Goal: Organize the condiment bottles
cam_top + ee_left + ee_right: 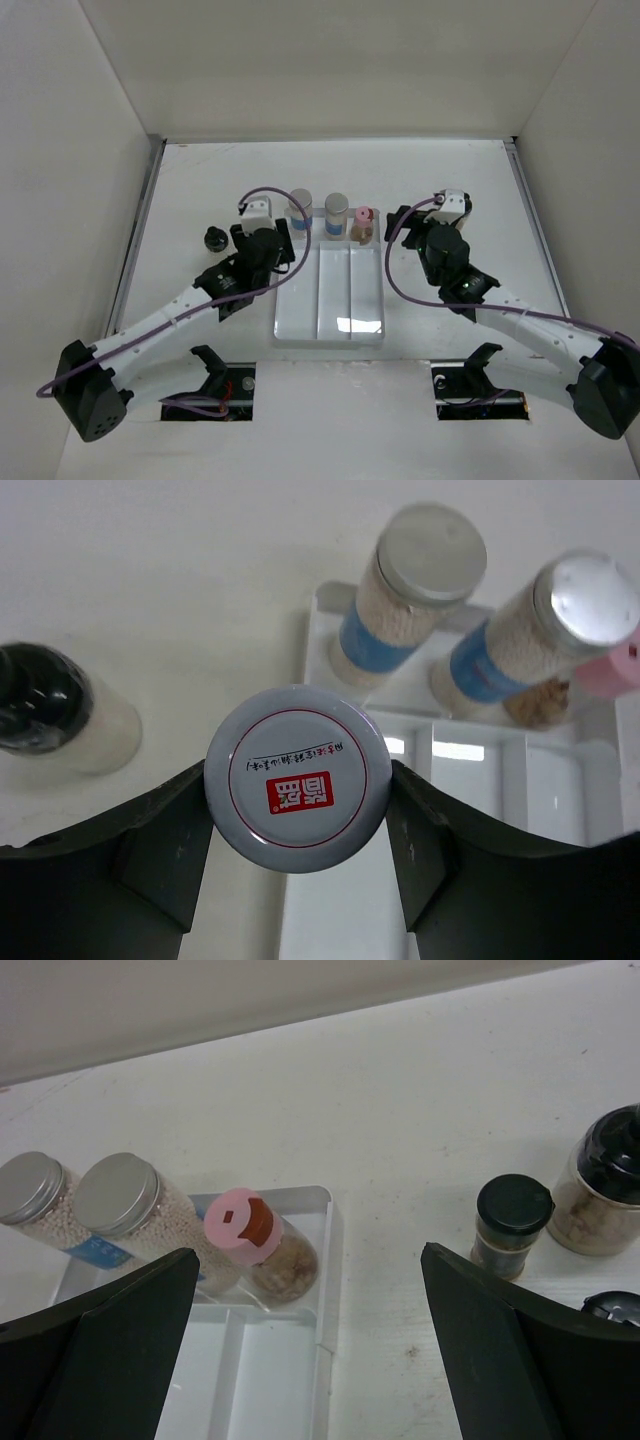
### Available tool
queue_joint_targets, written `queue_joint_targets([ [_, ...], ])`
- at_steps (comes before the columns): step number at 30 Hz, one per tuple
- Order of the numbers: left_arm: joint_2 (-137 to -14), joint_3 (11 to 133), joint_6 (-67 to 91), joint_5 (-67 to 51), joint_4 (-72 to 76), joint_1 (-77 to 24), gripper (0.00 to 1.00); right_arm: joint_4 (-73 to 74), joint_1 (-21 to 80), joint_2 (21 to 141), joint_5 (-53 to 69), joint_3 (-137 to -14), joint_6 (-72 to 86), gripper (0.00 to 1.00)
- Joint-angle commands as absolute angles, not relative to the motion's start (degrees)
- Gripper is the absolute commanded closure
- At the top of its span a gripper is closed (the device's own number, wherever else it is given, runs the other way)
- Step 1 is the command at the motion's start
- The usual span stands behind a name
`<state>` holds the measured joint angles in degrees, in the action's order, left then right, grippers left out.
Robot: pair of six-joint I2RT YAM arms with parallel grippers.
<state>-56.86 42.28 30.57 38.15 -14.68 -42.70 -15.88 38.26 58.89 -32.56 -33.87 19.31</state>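
**jarhead:** Left gripper is pinching a white-lidded jar by its sides, right over the tray's left edge.

**benchbot:** so mid-placement, I'd guess. Two grey-lidded jars and the pink-capped bottle stand at the tray's far end. Next it'd need to shift over a free lane, lower, let go. Right gripper is spread wide and empty, with black-capped bottles on the table beside it.

The left gripper is clamped on a red-marked jar, one finger at each side of its pale lid. A black-capped bottle stands left on the bench. At the white tray's far end stand a grey-lidded jar, a second grey-lidded jar and a pink-capped bottle
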Motion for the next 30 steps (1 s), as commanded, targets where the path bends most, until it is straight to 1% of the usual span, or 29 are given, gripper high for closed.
queue_joint_targets([
  [1, -57.0, 41.9, 33.0, 41.0, -7.7, -47.7, 0.63, -20.1, 37.7, 57.7, -32.7, -33.8, 20.2, 0.0],
  [5, -63.6, 42.0, 33.0, 40.4, -1.2, -50.9, 0.63, -20.2, 37.4, 57.8, -32.9, -33.6, 20.4, 0.0],
  [8, -68.7, 43.5, 32.8, 40.4, 0.4, -51.7, 0.63, -20.0, 37.0, 57.8, -33.1, -33.4, 20.9, 0.0],
  [15, -76.5, 44.0, 32.1, 40.4, 5.6, -49.0, 0.62, -19.9, 37.0, 57.0, -33.0, -33.2, 21.0, 0.0],
  [16, -77.1, 44.1, 32.0, 40.2, 6.2, -48.6, 0.6, -20.1, 37.0, 57.0, -33.0, -33.1, 21.0, 0.0],
  [19, -78.4, 44.3, 31.9, 39.4, 7.1, -48.4, 0.46, -19.9, 37.0, 57.2, -33.0, -33.3, 21.0, 0.0],
  [20, -78.7, 44.3, 31.9, 39.0, 7.1, -48.4, 0.36, -19.9, 37.1, 57.0, -33.1, -33.3, 20.9, 0.0],
  [21, -78.7, 44.3, 31.9, 38.9, 7.2, -48.4, 0.29, -19.9, 37.2, 56.9, -33.1, -33.3, 20.9, 0.0],
  [23, -77.8, 44.2, 31.9, 38.8, 6.8, -48.4, 0.2, -20.1, 37.0, 56.6, -33.0, -33.0, 21.0, 0.0],
  [26, -72.7, 43.9, 31.8, 39.5, 5.1, -48.6, 0.13, -19.7, 37.0, 56.8, -33.0, -33.2, 21.0, 0.0],
  [30, -63.7, 43.1, 32.7, 43.1, -0.4, -47.9, 0.11, -19.8, 37.0, 57.2, -33.0, -33.3, 21.1, 0.0],
])
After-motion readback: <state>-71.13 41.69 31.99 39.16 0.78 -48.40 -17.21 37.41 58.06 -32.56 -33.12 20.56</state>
